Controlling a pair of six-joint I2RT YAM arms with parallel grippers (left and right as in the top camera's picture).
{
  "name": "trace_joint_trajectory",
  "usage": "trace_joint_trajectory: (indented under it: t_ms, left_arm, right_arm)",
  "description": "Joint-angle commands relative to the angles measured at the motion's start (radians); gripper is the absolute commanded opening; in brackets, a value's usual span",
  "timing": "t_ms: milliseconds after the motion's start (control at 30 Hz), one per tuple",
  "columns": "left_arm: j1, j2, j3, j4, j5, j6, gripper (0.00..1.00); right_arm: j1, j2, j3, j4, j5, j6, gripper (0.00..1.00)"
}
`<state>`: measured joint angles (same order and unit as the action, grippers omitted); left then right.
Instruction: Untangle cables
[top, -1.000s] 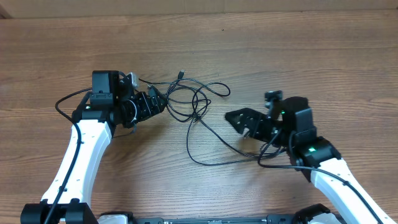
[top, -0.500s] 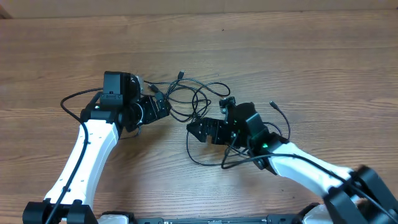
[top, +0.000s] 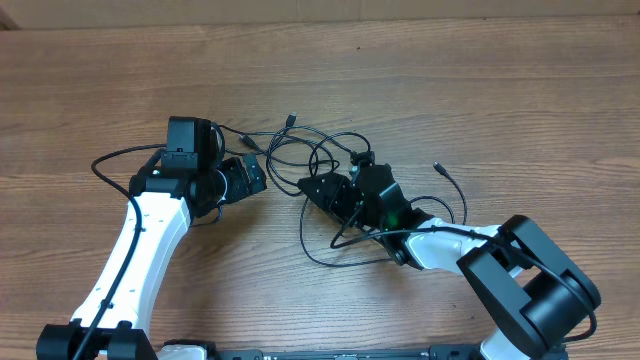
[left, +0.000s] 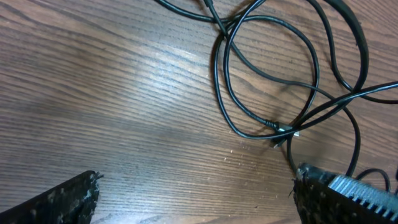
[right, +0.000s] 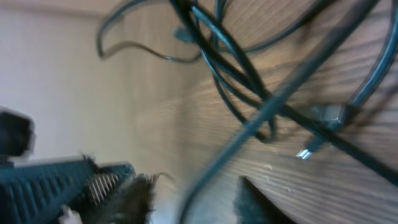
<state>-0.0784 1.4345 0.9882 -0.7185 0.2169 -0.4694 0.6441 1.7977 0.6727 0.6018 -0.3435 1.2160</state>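
Observation:
The cables (top: 318, 165) are thin black cords lying in a loose tangle of loops at the table's middle, with small plugs (top: 290, 120) at free ends. My left gripper (top: 250, 178) sits just left of the tangle, open wide and empty; its view shows the loops (left: 227, 74) and a small connector (left: 283, 129) ahead of the gripper (left: 196, 186). My right gripper (top: 312, 187) is at the tangle's lower edge. In its blurred view the gripper (right: 196, 194) has half-narrowed jaws, and one cable strand (right: 280, 106) runs between the fingers with a gap on each side.
A long cable loop trails over the wood toward the front under my right arm (top: 440, 240), ending in a plug (top: 437, 167) at the right. Thicker black cords run along both arms. The table's far edge (top: 320, 22) lies at the back.
My right arm has swung left across the table into the tangle, and its jaws have narrowed around a strand. My left gripper has opened fully and shifted slightly toward the front.

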Motion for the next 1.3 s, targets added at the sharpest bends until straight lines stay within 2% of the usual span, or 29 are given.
trace_joint_trajectory:
  t_ms: [0,33,67,267,433,600,767,967,1267]
  left_arm:
    - [-0.001,0.005,0.015,0.001,-0.014,-0.006,1.00]
    - [-0.001,0.005,0.015,0.001,-0.014,-0.006,1.00]
    - [0.000,0.005,0.015,0.001,-0.014,-0.006,0.99]
    - [-0.001,0.005,0.015,0.001,-0.014,-0.006,1.00]
    - [-0.001,0.005,0.015,0.001,-0.014,-0.006,0.99]
    - [-0.001,0.005,0.015,0.001,-0.014,-0.006,1.00]
    - [0.000,0.005,0.015,0.001,-0.014,-0.006,1.00]
    - [-0.001,0.005,0.015,0.001,-0.014,-0.006,1.00]
    - [0.000,0.005,0.015,0.001,-0.014,-0.006,0.99]
  right_arm:
    - [0.005,-0.002,0.053,0.011,0.002,0.019,0.15]
    - [0.005,-0.002,0.060,0.010,0.002,-0.011,0.06]
    - [0.005,-0.002,0.066,0.006,0.002,-0.037,0.04]
    - [-0.028,-0.101,0.134,-0.254,0.004,-0.168,0.04]
    - [-0.098,-0.301,0.266,-0.631,0.082,-0.361,0.04]
    - [-0.199,-0.473,0.475,-1.087,0.293,-0.593,0.04]
    - [-0.309,-0.557,0.655,-1.350,0.449,-0.778,0.04]
    - [-0.438,-0.577,0.775,-1.477,0.478,-0.968,0.04]
    - [-0.587,-0.576,0.898,-1.472,0.734,-0.973,0.04]
